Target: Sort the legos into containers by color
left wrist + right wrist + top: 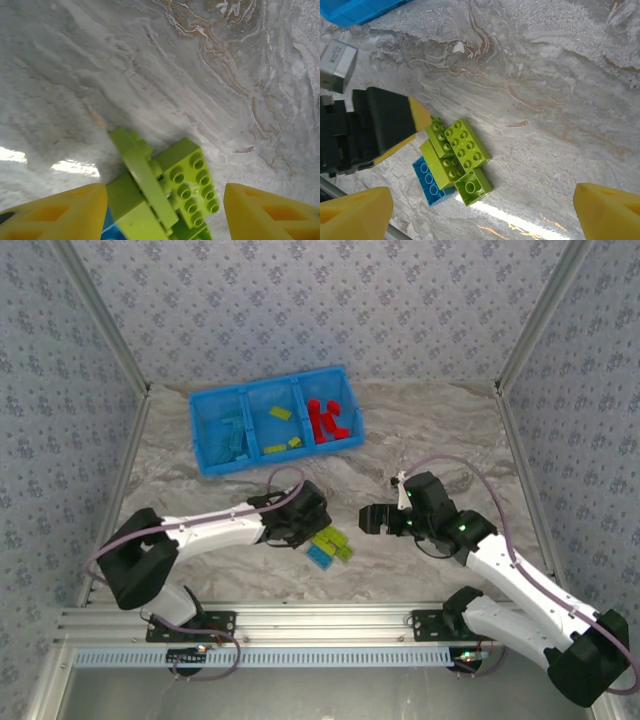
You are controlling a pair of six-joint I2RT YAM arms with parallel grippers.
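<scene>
In your left wrist view the lower edge cuts off the lime green bricks (pixel 145 190); the light blue brick (pixel 110 230) (a sliver) is mostly cut off too, beside them.

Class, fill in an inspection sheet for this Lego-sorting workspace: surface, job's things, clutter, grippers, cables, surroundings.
Surface: marbled grey table.
Job's things: blue tray holds light blue bricks in its left compartment, lime green bricks in the middle, red bricks on the right; a loose cluster of lime green pieces with one blue brick lies near the arms.
Clutter: nothing seen.
Grippers: left gripper open, fingers astride the loose cluster; right gripper open, holding nothing.
Cables: purple cables loop along both arms.
Surroundings: patterned walls; aluminium rail at the near edge.
</scene>
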